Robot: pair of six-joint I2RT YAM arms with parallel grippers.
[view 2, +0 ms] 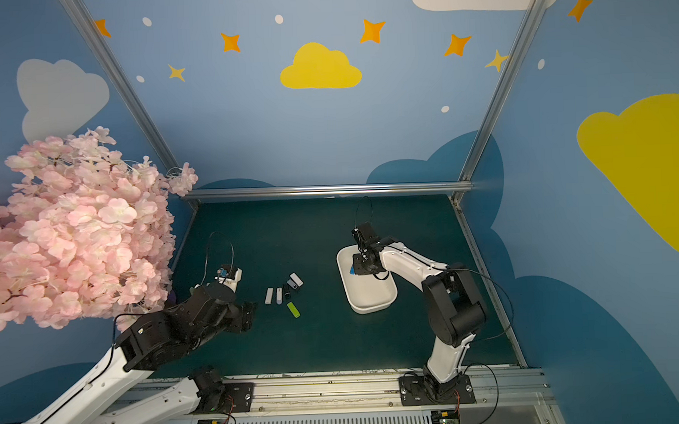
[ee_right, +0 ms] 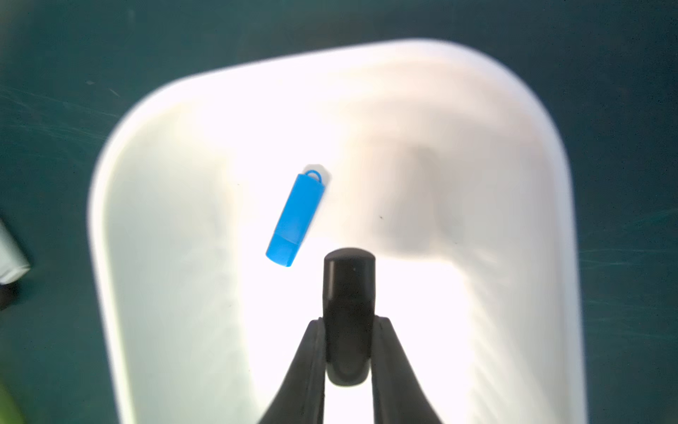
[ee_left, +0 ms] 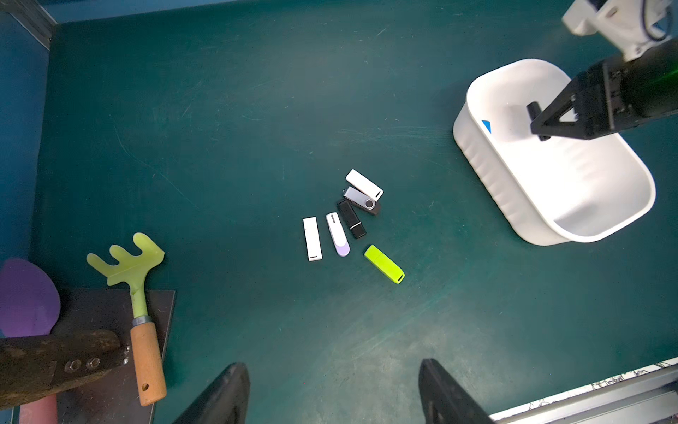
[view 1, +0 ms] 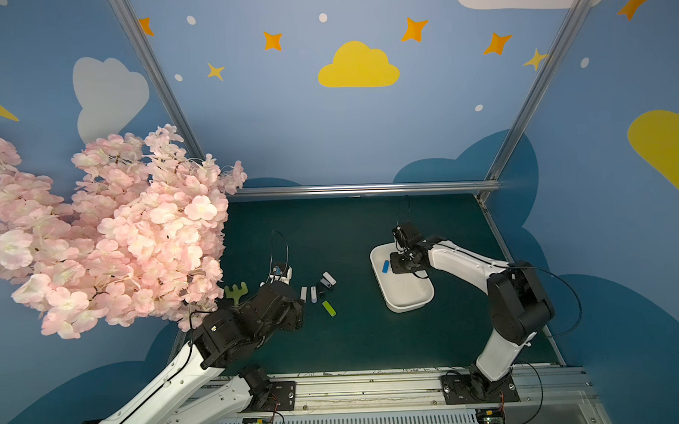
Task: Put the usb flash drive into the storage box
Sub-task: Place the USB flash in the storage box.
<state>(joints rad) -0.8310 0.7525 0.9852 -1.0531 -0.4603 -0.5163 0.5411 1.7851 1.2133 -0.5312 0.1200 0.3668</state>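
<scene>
The black drive (ee_right: 348,293), pinched in the right gripper (ee_right: 346,325) over the box (ee_right: 330,55), should be let go low and gently; the left gripper (ee_left: 332,367) is spread open.

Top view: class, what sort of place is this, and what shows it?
Probably a robot test cell dressed as a set: left arm and right arm bolted to a rail, metal frame, cloud-painted walls.
</scene>
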